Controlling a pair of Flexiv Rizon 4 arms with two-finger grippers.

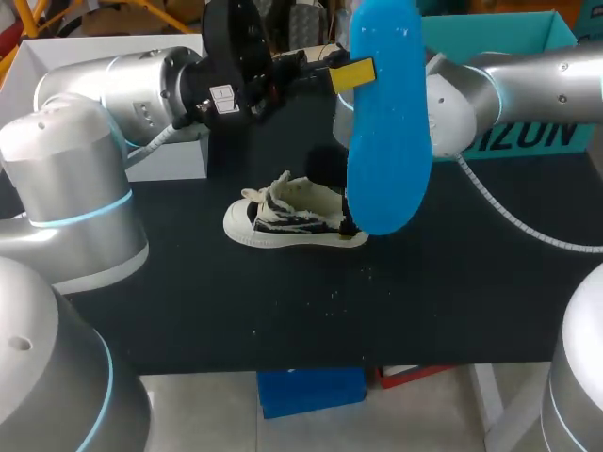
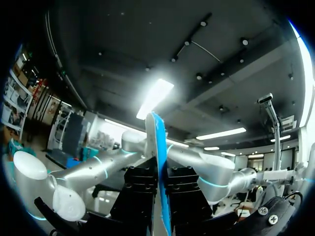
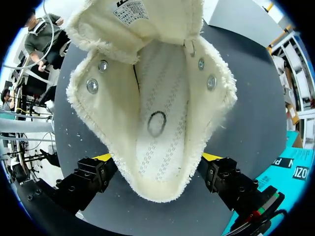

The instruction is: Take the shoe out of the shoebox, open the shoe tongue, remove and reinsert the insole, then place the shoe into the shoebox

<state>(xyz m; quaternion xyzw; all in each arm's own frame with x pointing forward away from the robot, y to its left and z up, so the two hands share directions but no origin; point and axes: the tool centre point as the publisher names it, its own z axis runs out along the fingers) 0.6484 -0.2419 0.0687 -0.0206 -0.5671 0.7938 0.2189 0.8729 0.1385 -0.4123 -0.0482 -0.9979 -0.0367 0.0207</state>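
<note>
**Insole Out, Reinsertion Pending**

I am working at about the midpoint of the task. The shoe (image 1: 292, 218) is resting outside the shoebox (image 1: 490, 28) on the table (image 1: 424, 301). Its tongue is lying folded forward and the insole (image 1: 386, 113) is out. By my judgement, two steps are remaining: reinserting the insole and returning the shoe to the box, which is standing well beyond both grippers.

My left gripper (image 1: 351, 73) is clamping the insole and holding it off the table. In the left wrist view the insole is showing edge-on between the fingers and running out ahead of them.

My right gripper (image 3: 157, 160) is looking straight down into the shoe, which is sitting just under it. Its fingers are standing wide apart on both sides of the heel, not gripping it.

The shoe is showing cream canvas with a frayed collar, metal eyelets, dark patterned sides, and a white rubber sole and toe cap. Its interior is lying bare, a pale footbed with a printed ring. The insole is showing as a thin, flat, bright blue blade
</note>
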